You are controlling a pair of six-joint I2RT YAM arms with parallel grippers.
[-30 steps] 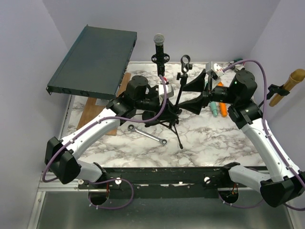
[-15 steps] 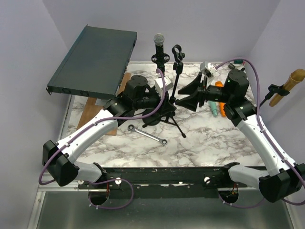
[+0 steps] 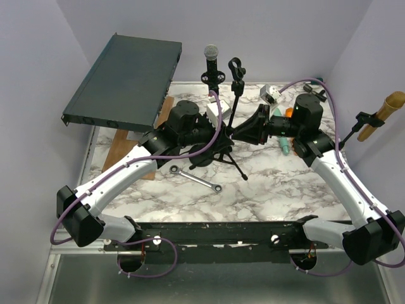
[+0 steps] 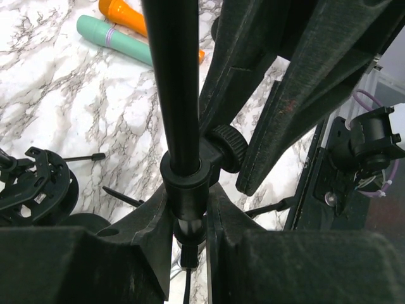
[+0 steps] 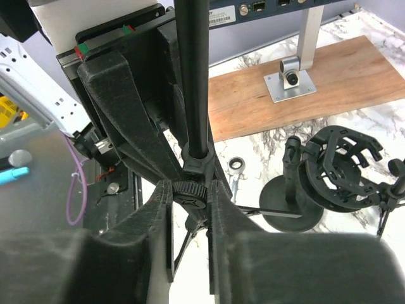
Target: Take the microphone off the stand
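The microphone (image 3: pixel 211 56), black with a silver mesh head, stands upright in a shock mount (image 3: pixel 212 77) at the back, free of both grippers. In front of it is a black tripod stand (image 3: pixel 232 104) with an empty clip (image 3: pixel 236 68) on top. My left gripper (image 3: pixel 222 137) is shut on this stand's collar (image 4: pixel 185 182), just below the pole (image 4: pixel 174 82). From the right, my right gripper (image 3: pixel 236 134) is shut on the knurled knob (image 5: pixel 192 190) at the same joint. The shock mount (image 5: pixel 342 166) and its round base (image 5: pixel 288 214) show in the right wrist view.
A dark rack unit (image 3: pixel 123 79) leans at the back left over a wooden board (image 3: pixel 120 149). A wrench (image 3: pixel 196 178) lies in front of the tripod legs. Orange and teal markers (image 3: pixel 286 147) lie behind the right gripper. A wooden-handled tool (image 3: pixel 380 114) hangs on the right wall.
The right gripper, already beside the tripod stand, closed on its knob. The stand shifted left and stood up straighter in the left gripper's hold.
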